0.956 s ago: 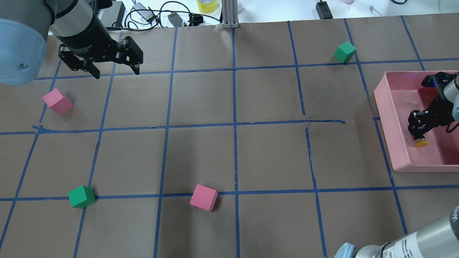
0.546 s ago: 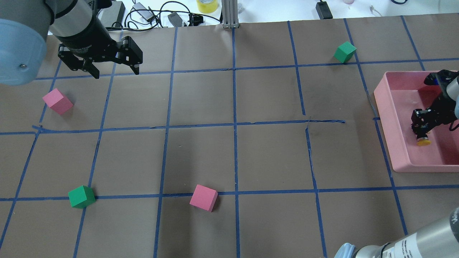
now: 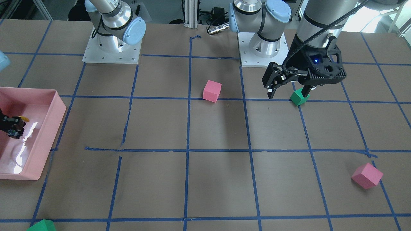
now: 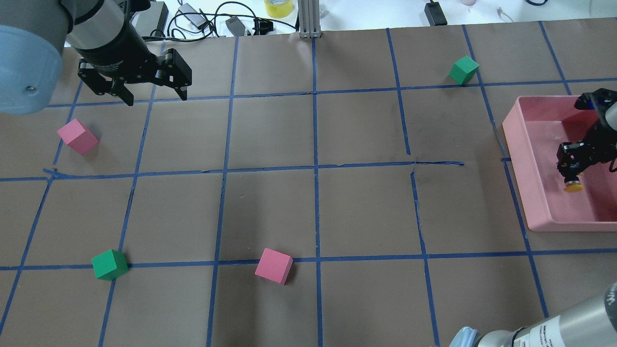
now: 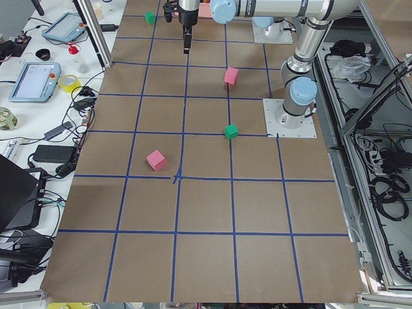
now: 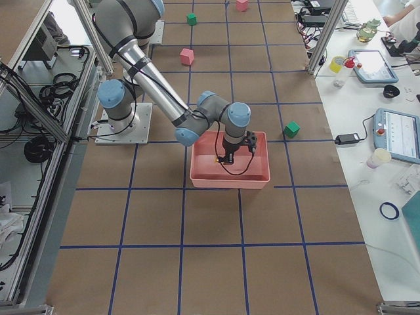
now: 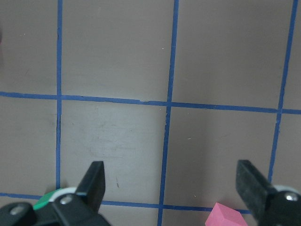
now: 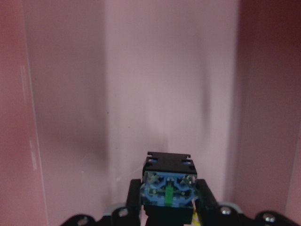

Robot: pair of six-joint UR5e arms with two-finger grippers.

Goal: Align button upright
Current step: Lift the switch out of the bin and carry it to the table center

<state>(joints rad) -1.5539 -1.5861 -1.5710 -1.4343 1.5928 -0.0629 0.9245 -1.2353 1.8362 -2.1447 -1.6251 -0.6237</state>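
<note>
The button has a yellow cap (image 4: 573, 187) and a black body. My right gripper (image 4: 571, 169) is shut on it inside the pink tray (image 4: 516, 144), and the cap sticks out below the fingers. In the right wrist view the button's blue and black contact end (image 8: 167, 186) faces the camera between the two fingers. In the front-facing view the right gripper (image 3: 13, 127) and yellow cap (image 3: 23, 118) show at the left edge, over the tray (image 3: 48, 138). My left gripper (image 4: 156, 94) is open and empty above the table's far left; it also shows in the left wrist view (image 7: 171, 181).
Two pink cubes (image 4: 77, 136) (image 4: 274, 266) and two green cubes (image 4: 110, 264) (image 4: 463, 70) lie on the brown, blue-taped table. One green cube (image 3: 299, 97) sits just under the left gripper (image 3: 289, 94). Cables and a tape roll lie beyond the far edge.
My right gripper has lifted the button a little inside the tray. The left arm has not moved.
</note>
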